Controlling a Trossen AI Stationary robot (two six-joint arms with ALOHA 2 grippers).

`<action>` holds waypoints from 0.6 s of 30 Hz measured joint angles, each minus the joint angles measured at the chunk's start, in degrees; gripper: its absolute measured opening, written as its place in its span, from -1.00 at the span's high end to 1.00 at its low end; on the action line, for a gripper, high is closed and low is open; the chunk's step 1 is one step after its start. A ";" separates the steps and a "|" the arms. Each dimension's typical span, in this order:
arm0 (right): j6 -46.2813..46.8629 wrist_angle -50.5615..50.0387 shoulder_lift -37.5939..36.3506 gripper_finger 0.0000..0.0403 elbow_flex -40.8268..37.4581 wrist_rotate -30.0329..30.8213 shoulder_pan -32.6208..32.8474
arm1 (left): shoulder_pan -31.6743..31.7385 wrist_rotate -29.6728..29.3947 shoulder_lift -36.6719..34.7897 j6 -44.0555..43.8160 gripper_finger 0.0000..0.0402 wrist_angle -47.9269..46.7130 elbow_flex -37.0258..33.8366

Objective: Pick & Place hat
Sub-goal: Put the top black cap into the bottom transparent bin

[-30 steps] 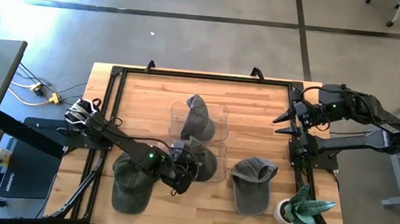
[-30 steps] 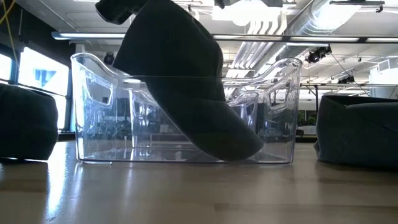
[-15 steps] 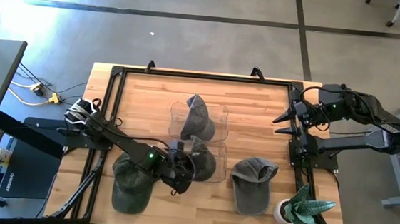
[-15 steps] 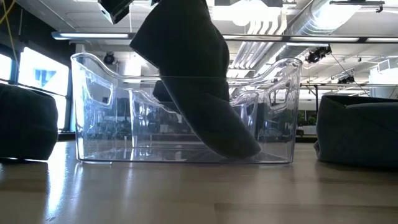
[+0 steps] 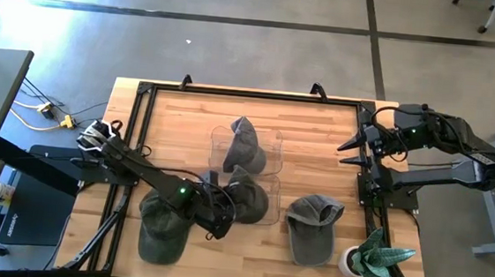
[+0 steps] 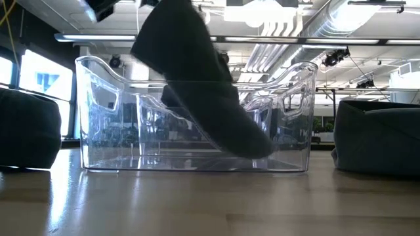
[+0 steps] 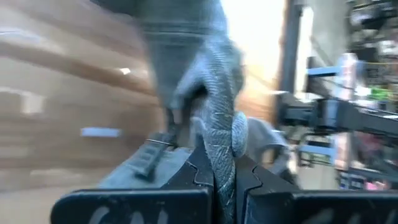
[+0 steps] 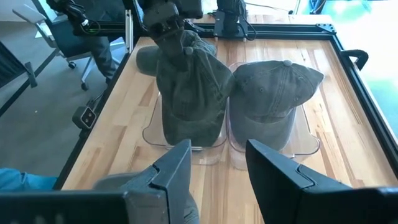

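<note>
A grey cap [image 5: 245,197] hangs half into the near clear bin [image 5: 273,213], held by my left gripper [image 5: 216,209], which is shut on it at the bin's left side. In the low view the cap [image 6: 197,85] slants down into the bin [image 6: 98,131], and its lower end [image 6: 252,145] hangs just above the bin's floor. A second cap [image 5: 242,145] sits in the far clear bin [image 5: 274,139]. My right gripper [image 5: 351,151] waits open and empty at the table's far right; in its wrist view [image 8: 217,165] the fingers stand apart. My left gripper pinches a fold of the cap's grey cloth [image 7: 219,146] between its two shut fingers, at the cap's upper end [image 8: 181,38]. The fingers come slanting from the table's near left. The cap hangs tilted below them, its lower end just above the bin's floor.
Two more grey caps lie on the wood, one near left [image 5: 163,227] and one near right [image 5: 313,228]. A potted plant [image 5: 378,259] stands at the near right corner. A black frame [image 5: 145,91] runs round the table top.
My left gripper has gone toward the table's left edge and a little up, and has just shut on the cap. The cap's upper part has followed it and drawn narrower, while its lower end has lifted a little off the near bin's floor.
</note>
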 joint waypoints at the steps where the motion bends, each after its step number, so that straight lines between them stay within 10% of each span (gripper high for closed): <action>1: 0.02 0.00 0.00 0.26 0.00 0.00 0.00 | -0.01 1.20 0.13 -1.07 0.99 -1.49 -0.10; 10: 0.02 0.00 0.00 0.26 0.00 0.00 0.02 | 0.03 0.26 0.21 4.70 0.89 -0.84 -0.11; 18: 0.00 0.00 0.00 0.26 0.00 0.00 0.02 | -2.04 1.96 -1.43 7.99 0.18 0.17 -0.13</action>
